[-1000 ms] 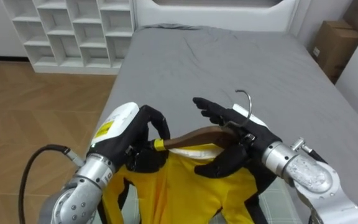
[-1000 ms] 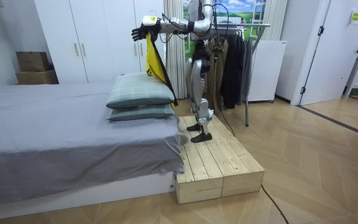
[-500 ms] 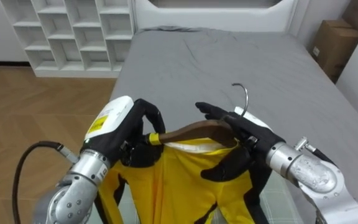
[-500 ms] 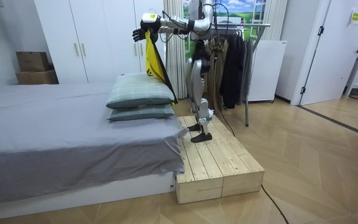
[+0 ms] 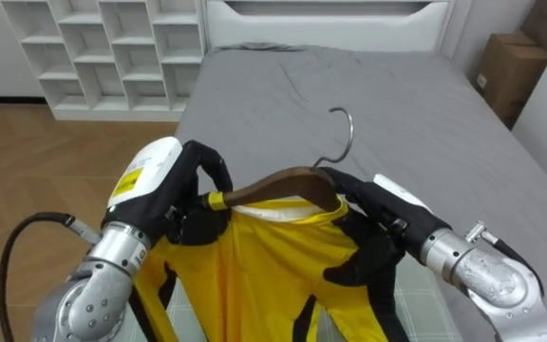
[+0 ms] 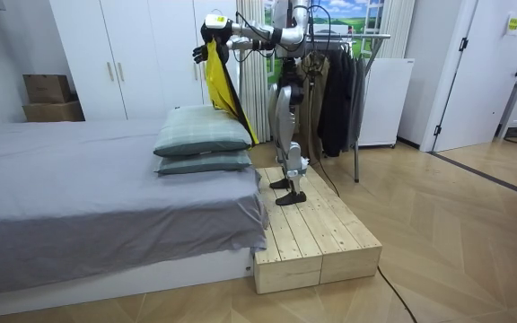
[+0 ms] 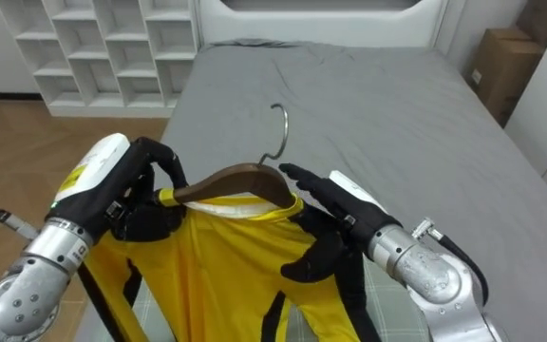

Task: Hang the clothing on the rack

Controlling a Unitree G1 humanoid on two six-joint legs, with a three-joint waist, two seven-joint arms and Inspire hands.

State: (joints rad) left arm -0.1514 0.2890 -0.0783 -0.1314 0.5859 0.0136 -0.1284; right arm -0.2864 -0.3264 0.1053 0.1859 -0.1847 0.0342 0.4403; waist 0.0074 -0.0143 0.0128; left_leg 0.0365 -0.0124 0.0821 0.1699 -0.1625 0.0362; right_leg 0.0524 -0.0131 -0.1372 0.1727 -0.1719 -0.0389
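Note:
A brown wooden hanger (image 5: 278, 182) with a metal hook (image 5: 342, 133) carries a yellow garment (image 5: 264, 275) with black trim. My left hand (image 5: 183, 195) is shut round the hanger's left end, fingers curled over the wood and the cloth. On the other side my right hand (image 7: 349, 214) is open, its straight fingers lying along the garment's right shoulder and its thumb hanging below. In the room view I stand on a wooden platform (image 6: 317, 238) beside the bed, holding the yellow garment (image 6: 220, 85) up high in front of me.
The grey bed (image 5: 368, 95) stretches ahead below the hands, with two pillows (image 6: 203, 139) at its near end. A white cube shelf (image 5: 112, 47) and a cardboard box (image 5: 511, 66) flank it. A clothes rack (image 6: 348, 81) with dark garments stands behind me.
The left hand has moved up a little and the right hand down a little, and the hook now rises above them. The right hand's fingers have stayed open along the garment's shoulder.

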